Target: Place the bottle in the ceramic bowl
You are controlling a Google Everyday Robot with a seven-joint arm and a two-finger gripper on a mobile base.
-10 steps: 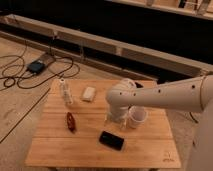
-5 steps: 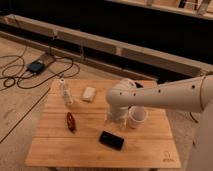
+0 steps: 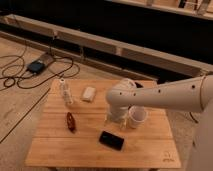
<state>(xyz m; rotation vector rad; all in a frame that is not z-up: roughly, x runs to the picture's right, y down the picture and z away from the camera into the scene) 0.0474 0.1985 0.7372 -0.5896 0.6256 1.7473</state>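
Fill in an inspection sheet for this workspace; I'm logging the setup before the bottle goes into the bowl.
Surface: wooden table.
Job's things: bottle upright, far left corner; ceramic bowl mostly hidden behind the arm.
Clutter: white block, dark-red oblong object, black flat object, white cup.
Grippers: gripper low over the table beside the cup, apart from the bottle.
Cables: black cables on the floor, left.
Surroundings: dark ledges behind.

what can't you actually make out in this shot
- ceramic bowl: camera view, mostly hidden behind the arm, far side of table.
- gripper: camera view, low over the table beside the white cup, largely masked by the arm.
- arm: base cut off by right edge.
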